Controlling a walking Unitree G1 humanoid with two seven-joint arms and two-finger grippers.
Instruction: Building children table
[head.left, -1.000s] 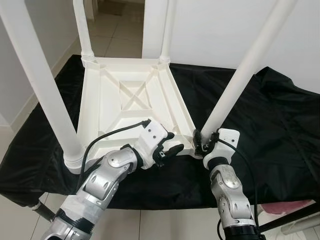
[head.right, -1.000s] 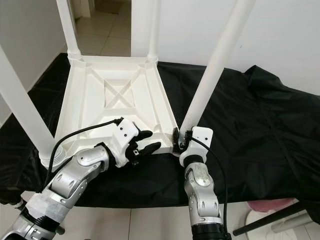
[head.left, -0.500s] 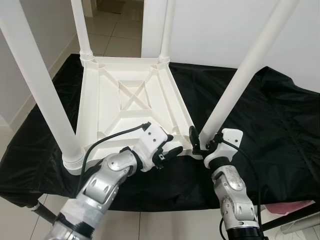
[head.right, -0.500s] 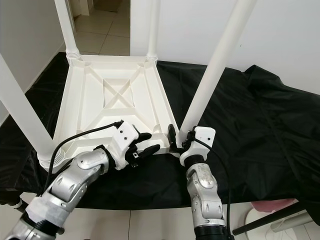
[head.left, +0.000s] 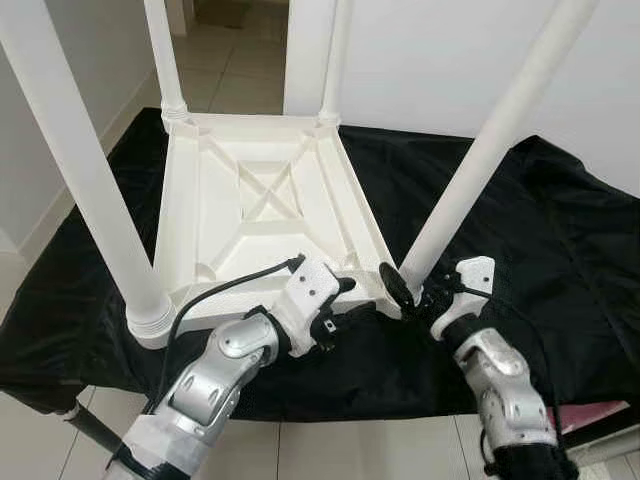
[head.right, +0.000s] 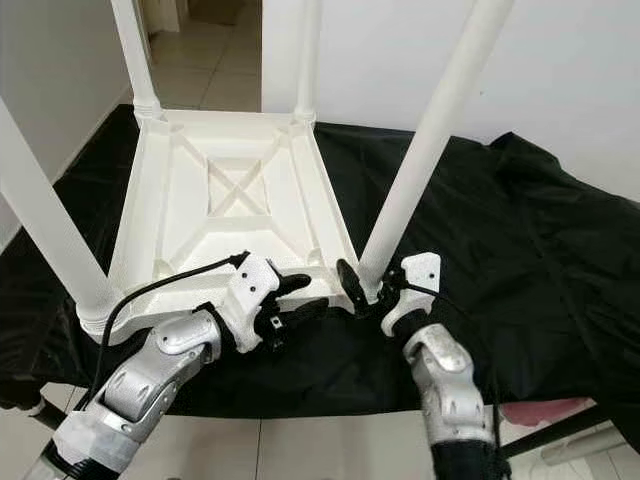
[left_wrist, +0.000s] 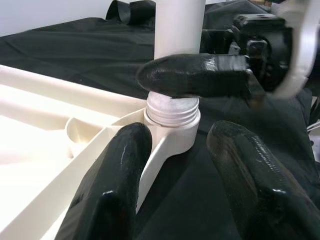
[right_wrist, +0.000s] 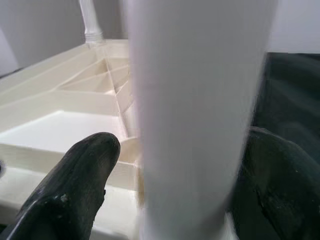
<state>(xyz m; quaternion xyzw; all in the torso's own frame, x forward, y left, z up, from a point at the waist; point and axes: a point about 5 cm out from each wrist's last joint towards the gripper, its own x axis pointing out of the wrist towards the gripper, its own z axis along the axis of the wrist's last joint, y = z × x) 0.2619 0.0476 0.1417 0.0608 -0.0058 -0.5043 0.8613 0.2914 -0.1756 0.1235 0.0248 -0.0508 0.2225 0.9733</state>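
1. The white table top lies upside down on the black cloth, its near edge close to the cloth's front edge. Legs stand at the two far corners and the near left corner.
2. The fourth leg sits in the near right corner socket, leaning right, with its thread still showing above the socket, so it looks not fully screwed in.
3. The right gripper has its fingers spread around the leg's base, one on each side. Whether they actually clamp the leg I cannot tell.
4. The left gripper is spread wide and holds nothing, hovering just beside the same corner.
5. Risk: turning the leg while it leans could cross-thread it or jam it crooked.
6. Risk: a loose grip lets the fingers slip round the smooth leg.
7. Risk: with the corner unbraced, twisting may slide the table top toward the cloth's front edge.
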